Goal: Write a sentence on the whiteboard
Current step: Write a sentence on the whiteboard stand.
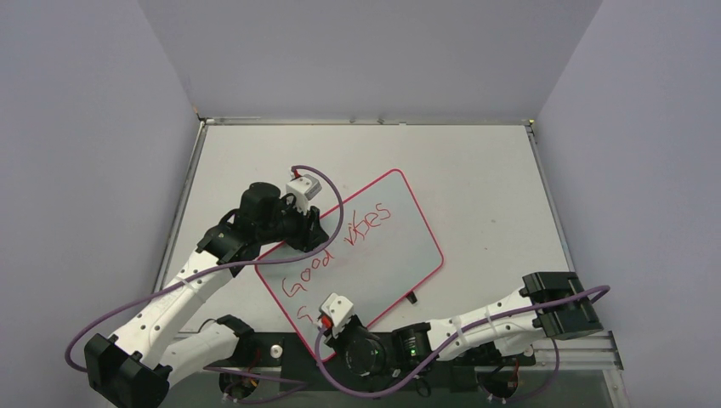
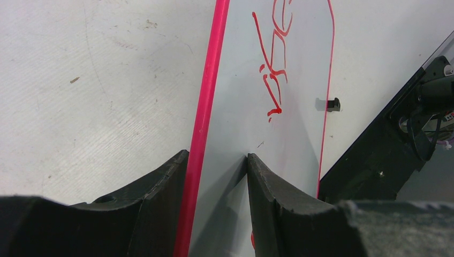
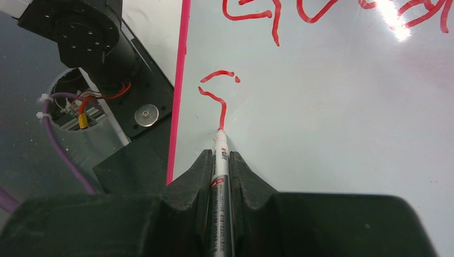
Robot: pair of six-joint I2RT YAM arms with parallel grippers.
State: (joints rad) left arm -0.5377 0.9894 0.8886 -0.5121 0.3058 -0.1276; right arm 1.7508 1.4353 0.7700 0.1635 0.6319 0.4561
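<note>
Right fingers [image 3: 193, 179] pinched tight on a slim marker [image 3: 220, 160], tip on the glossy whiteboard [image 3: 321, 134] below the red sentence [image 1: 310, 272]. Left fingers [image 2: 160, 203], ribbed black, parted astride its pink frame. Board askew on scuffed grey table [image 2: 80, 107], lilac walls [image 1: 357, 51].

The bench [image 1: 476, 170] is open along its near edge; walls [image 1: 366, 59] close three sides. The whiteboard [image 1: 383, 246] lies diagonal, centre-left. The left claw [image 2: 217, 158] straddles its left edge; the right claw [image 3: 220, 155], clamped on a marker [image 3: 220, 176], blocks its near corner. The right arm [image 1: 485, 319] spans the bench's near edge.
</note>
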